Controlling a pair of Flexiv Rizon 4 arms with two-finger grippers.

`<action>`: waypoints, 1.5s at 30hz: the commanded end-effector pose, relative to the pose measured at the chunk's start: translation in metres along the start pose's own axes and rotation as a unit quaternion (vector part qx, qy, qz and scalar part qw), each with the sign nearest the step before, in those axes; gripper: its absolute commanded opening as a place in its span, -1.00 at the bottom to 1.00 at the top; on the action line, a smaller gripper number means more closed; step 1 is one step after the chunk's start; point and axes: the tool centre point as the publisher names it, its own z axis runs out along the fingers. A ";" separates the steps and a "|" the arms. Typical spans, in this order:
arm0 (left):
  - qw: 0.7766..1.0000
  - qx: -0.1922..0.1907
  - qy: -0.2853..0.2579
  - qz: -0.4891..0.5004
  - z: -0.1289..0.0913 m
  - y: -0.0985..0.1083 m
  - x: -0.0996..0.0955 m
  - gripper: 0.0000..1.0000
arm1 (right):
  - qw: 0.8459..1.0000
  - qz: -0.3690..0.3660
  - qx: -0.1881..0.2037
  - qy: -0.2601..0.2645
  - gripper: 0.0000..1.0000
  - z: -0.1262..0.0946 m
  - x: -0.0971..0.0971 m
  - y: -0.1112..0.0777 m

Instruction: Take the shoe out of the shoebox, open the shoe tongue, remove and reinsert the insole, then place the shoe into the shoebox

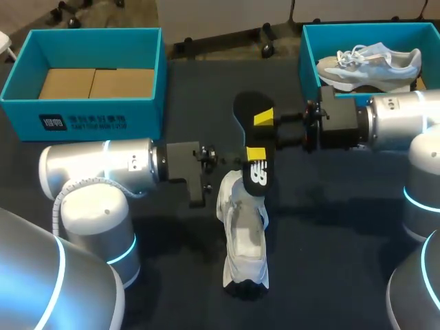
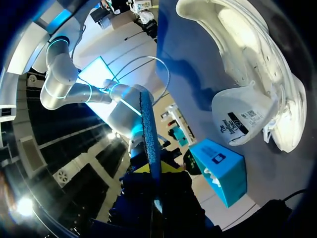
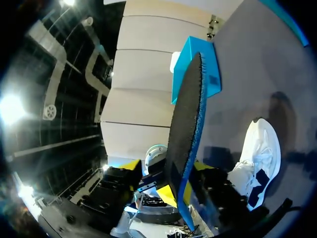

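My left gripper point(image 1: 256, 155) and right gripper point(image 1: 264, 118) each clamped the black insole point(image 1: 249, 106) above the white shoe point(image 1: 244, 240) on the counter point(image 1: 330, 220).

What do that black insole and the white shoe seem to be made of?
The insole: probably foam, with a matte black fabric-like face and a thin blue edge. The white shoe: seemingly soft textile or synthetic upper, matte, no shine.
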 end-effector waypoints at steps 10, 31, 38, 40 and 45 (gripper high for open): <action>1.000 -0.001 -0.001 0.001 0.003 0.000 0.001 -1.00 | 1.000 0.015 -0.021 0.007 -0.29 0.000 -0.003 0.003; 1.000 -0.001 -0.001 0.001 0.003 0.000 0.001 -1.00 | 0.998 0.035 -0.034 0.027 -1.00 0.000 -0.010 0.005; 1.000 0.000 -0.001 -0.004 0.002 0.001 0.000 0.66 | 0.998 0.034 -0.033 0.033 -1.00 -0.001 -0.011 0.005; 1.000 0.009 0.011 -0.017 -0.003 0.003 -0.001 1.00 | 0.998 0.033 -0.032 0.033 -1.00 -0.001 -0.011 0.004; 0.999 0.011 0.020 -0.043 -0.030 0.011 -0.003 1.00 | 0.998 0.032 -0.029 0.034 -1.00 0.000 -0.017 0.000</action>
